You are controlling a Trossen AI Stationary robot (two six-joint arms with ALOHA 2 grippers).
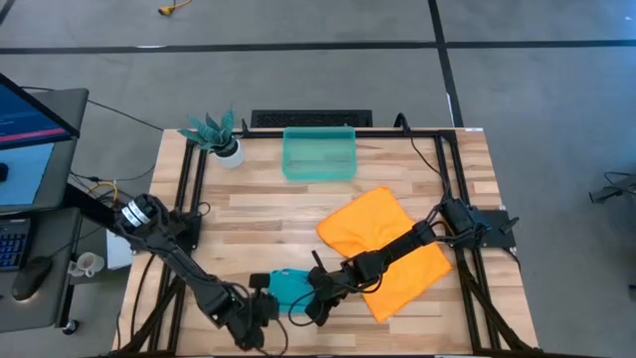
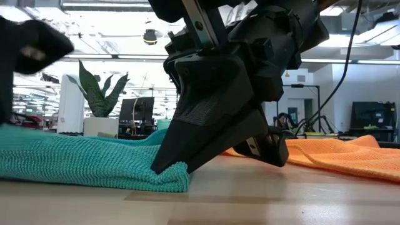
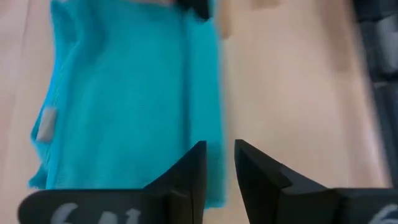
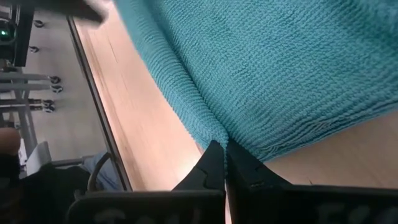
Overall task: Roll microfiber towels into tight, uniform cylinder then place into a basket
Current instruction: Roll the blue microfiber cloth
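The teal-blue towel [image 1: 288,285] lies flat on the table near its front edge, and also shows in the low view [image 2: 75,162]. My right gripper [image 1: 311,302] is shut on the towel's near right corner. My left gripper [image 1: 261,309] is just left of the towel, slightly open and empty [image 3: 219,168], raised above the towel's edge [image 3: 211,93]. The orange towel [image 1: 393,249] lies spread on the table to the right, under my right arm. The teal-green basket [image 1: 320,154] stands at the table's far side. My right gripper pinches the teal towel's corner [image 4: 219,132] between its two shut fingertips. The fingers slant down from the table's right side [image 2: 206,144]. The corner [image 2: 178,176] rests on the table, and the rest of the towel lies flat behind it.
A teal-leaved plant in a white pot [image 1: 221,139] stands at the far left, beside the basket. Bare wood [image 1: 248,209] lies between the basket and the teal towel. A desk with a monitor [image 1: 25,139] stands off the table's left side.
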